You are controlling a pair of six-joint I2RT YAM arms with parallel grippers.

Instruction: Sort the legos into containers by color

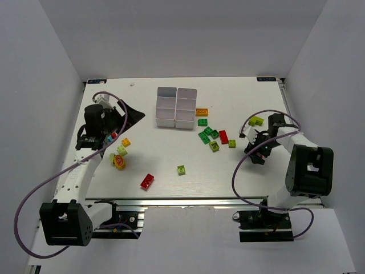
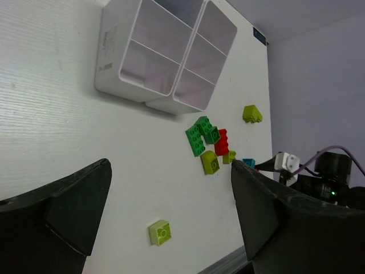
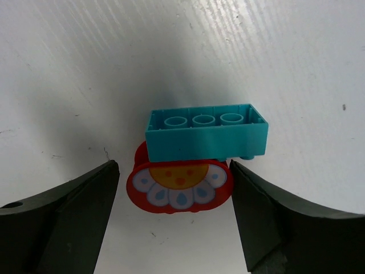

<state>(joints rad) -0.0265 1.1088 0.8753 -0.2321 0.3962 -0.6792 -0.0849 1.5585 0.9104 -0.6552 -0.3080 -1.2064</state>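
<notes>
The white six-compartment tray (image 1: 177, 107) stands at the table's far middle; its compartments look empty in the left wrist view (image 2: 117, 85). Legos lie scattered: a green, red and lime cluster (image 1: 214, 137), an orange brick (image 1: 201, 112), a lime brick (image 1: 181, 169) and a red brick (image 1: 147, 181). My right gripper (image 1: 256, 149) is open and low over the table. In the right wrist view its fingers (image 3: 174, 171) flank a light blue brick (image 3: 206, 132) lying against a red flower-faced piece (image 3: 178, 188). My left gripper (image 2: 170, 168) is open, empty and raised at the left (image 1: 130, 116).
Beside the left arm lie an orange brick (image 1: 125, 142), a lime brick (image 1: 121, 150) and a yellow-and-red piece (image 1: 118, 162). A lime brick (image 1: 256, 120) sits just beyond the right gripper. Grey walls enclose the table on three sides.
</notes>
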